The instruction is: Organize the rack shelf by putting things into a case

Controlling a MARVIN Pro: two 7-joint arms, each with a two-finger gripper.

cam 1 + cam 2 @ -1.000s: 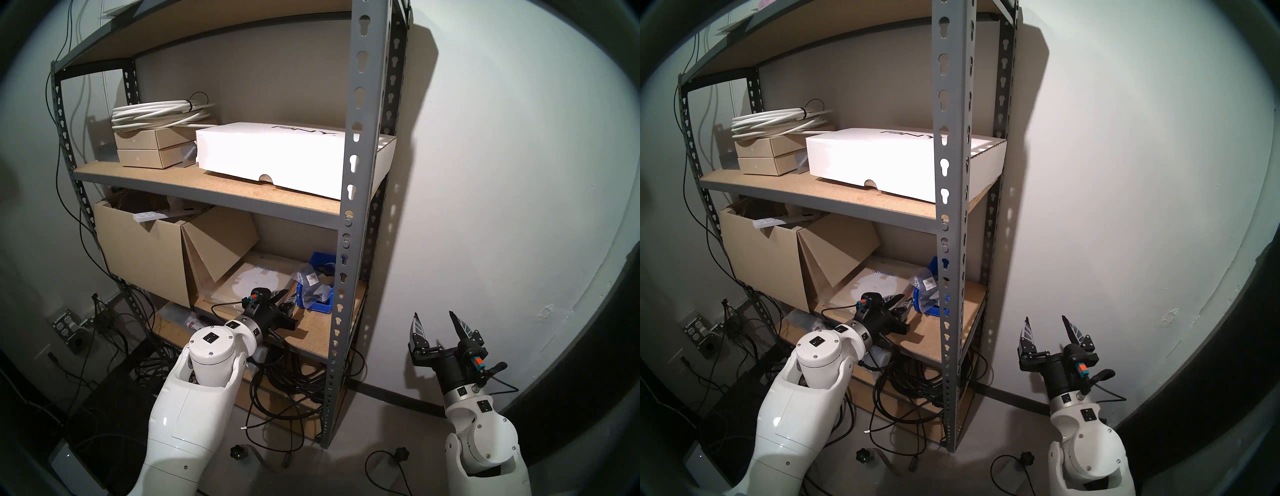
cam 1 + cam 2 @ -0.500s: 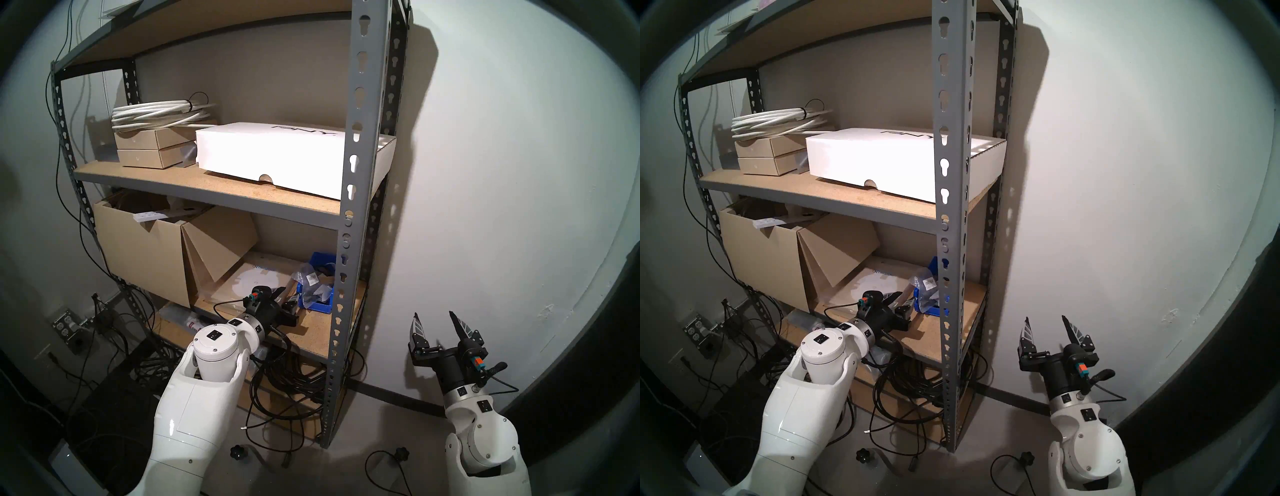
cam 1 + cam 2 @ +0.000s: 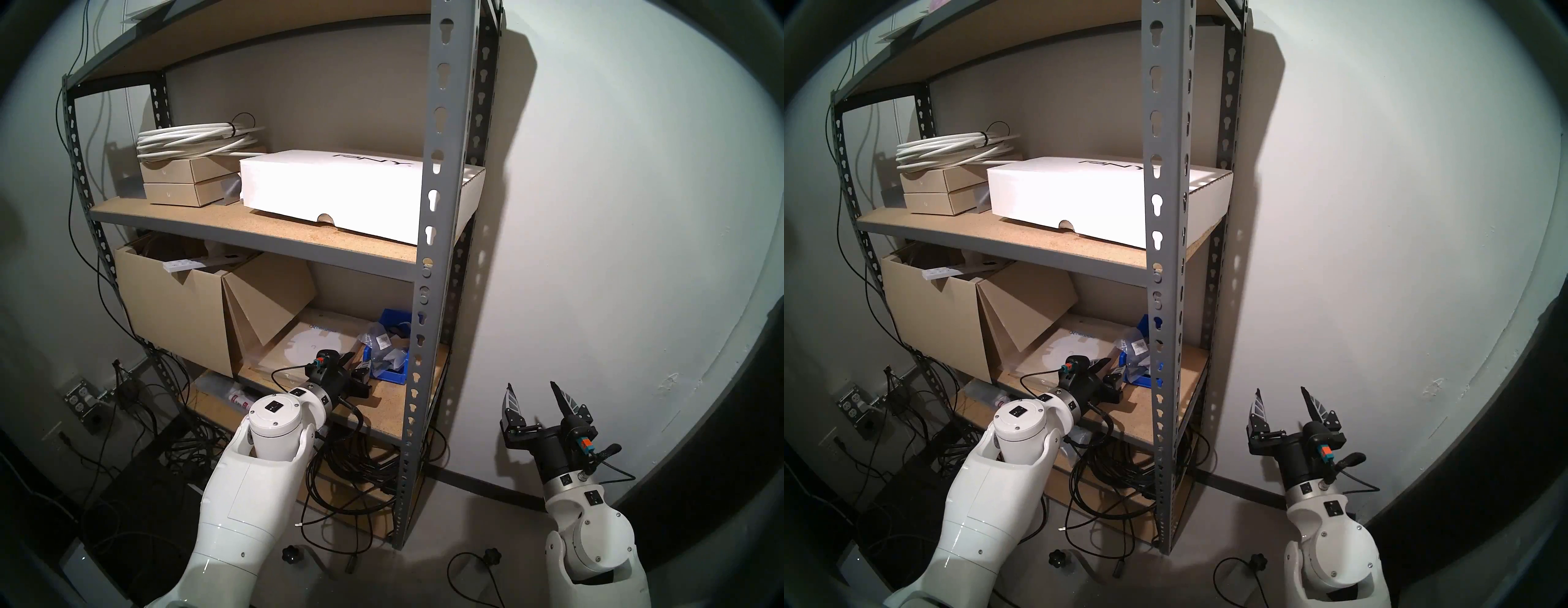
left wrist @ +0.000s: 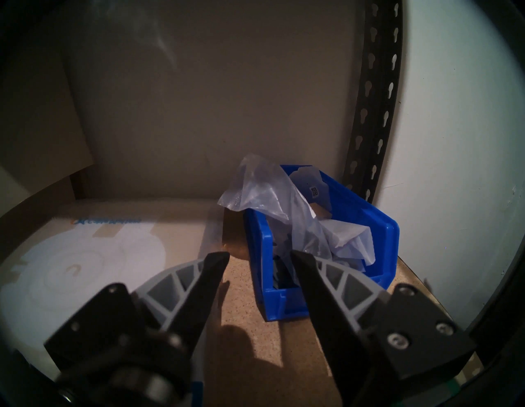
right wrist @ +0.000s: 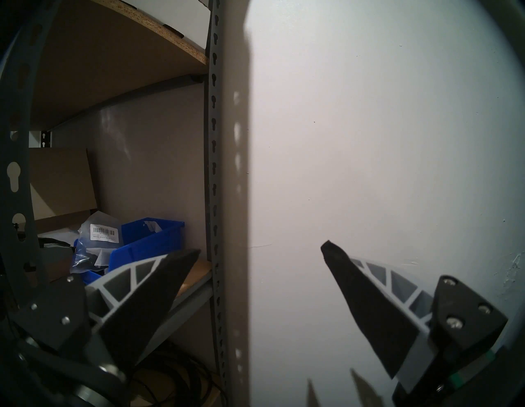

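Observation:
The blue case [image 3: 392,375] stands on the lower board of the grey rack shelf [image 3: 435,237], at its right end. Clear bags [image 3: 384,344] with white barcode labels are heaped in it and spill over its left rim [image 4: 272,204]. My left gripper [image 3: 357,368] is open just in front of the case's front left corner. In the left wrist view the case's left wall [image 4: 262,255] shows between the two fingertips of the left gripper [image 4: 258,263], and nothing is held. My right gripper [image 3: 532,392] is open and empty outside the rack, by the white wall.
A flat tan box with a white circle [image 3: 312,344] lies left of the case. A large brown cardboard box [image 3: 178,310] fills the left end. A white box [image 3: 331,191] sits one board up. Black cables [image 3: 352,467] pile below. The rack's front upright stands right of the case.
My left arm has moved to the right along the lower board, bringing its gripper up to the case's front left corner. The right arm has not moved.

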